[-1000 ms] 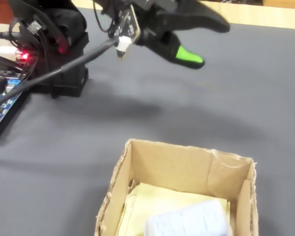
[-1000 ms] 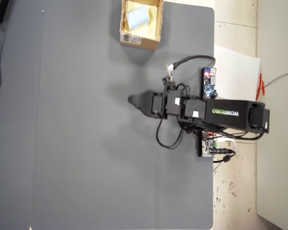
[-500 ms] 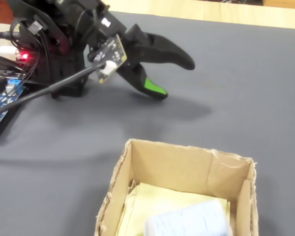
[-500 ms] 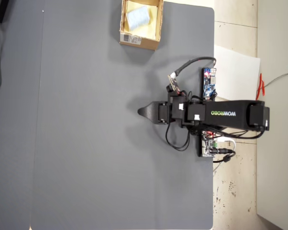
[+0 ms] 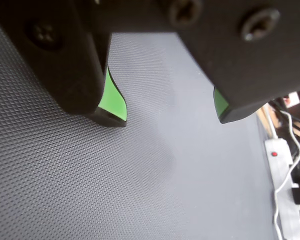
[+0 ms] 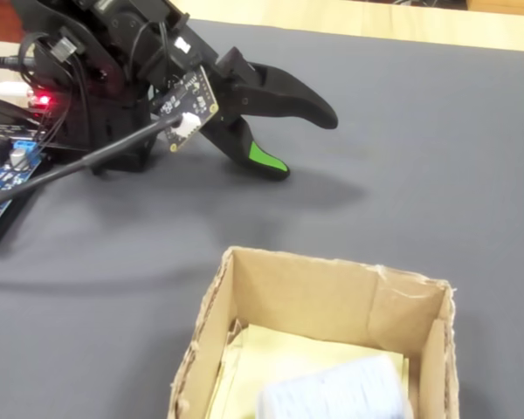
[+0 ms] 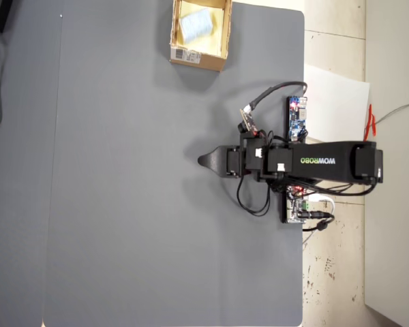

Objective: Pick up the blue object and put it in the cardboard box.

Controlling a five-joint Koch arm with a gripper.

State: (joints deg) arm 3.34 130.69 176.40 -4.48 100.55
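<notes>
The pale blue object [image 6: 332,393] lies inside the cardboard box [image 6: 332,266], on its yellowish lining. From overhead, the box [image 7: 221,42] stands at the mat's top edge with the blue object [image 7: 195,24] in it and a white barcode label on its near side. My gripper [image 6: 302,144] hovers low over the bare grey mat, well apart from the box, with its jaws open and nothing between them. The wrist view shows the gripper [image 5: 170,118] with both green pads [image 5: 112,97] spread over empty mat. Overhead, the gripper [image 7: 206,161] points left at mid-mat.
My arm's base and a circuit board [image 7: 296,119] sit at the mat's right edge in the overhead view, with loose cables around them. A white power strip [image 5: 285,170] lies off the mat at the right of the wrist view. White paper [image 7: 337,95] lies beyond the mat.
</notes>
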